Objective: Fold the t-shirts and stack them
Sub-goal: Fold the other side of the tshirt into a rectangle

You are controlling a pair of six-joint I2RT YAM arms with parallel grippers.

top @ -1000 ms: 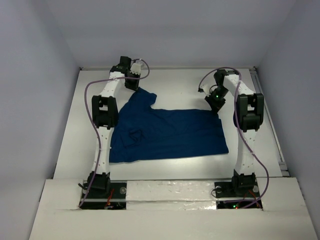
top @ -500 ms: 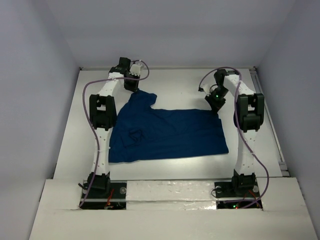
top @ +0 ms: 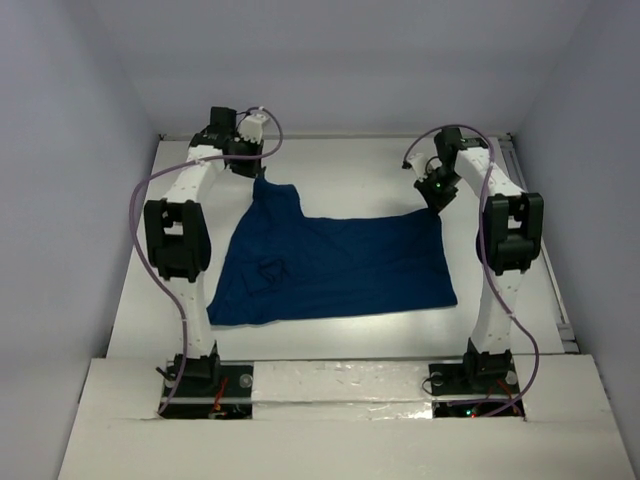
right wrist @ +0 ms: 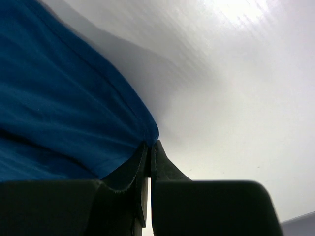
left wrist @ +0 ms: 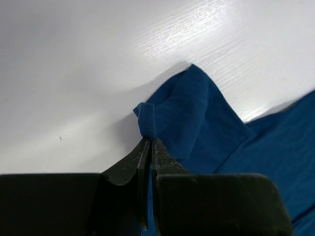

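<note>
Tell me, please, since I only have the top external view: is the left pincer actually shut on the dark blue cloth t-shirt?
Observer: Yes. The left wrist view shows the left pincer shut on a bunched corner of the dark blue cloth t-shirt.
Operator: Thank you. Does the right pincer have cloth too?
Observer: Yes. Its wrist view shows the right pincer shut on a hemmed corner of the t-shirt.
Operator: Is that corner flat on the surface?
Observer: It seems raised, since it casts a soft shadow on the white table.

A white table (top: pixel 350 170) stands between pale grey walls (top: pixel 60 200); a rail (top: pixel 560 300) runs along its right edge.
</note>
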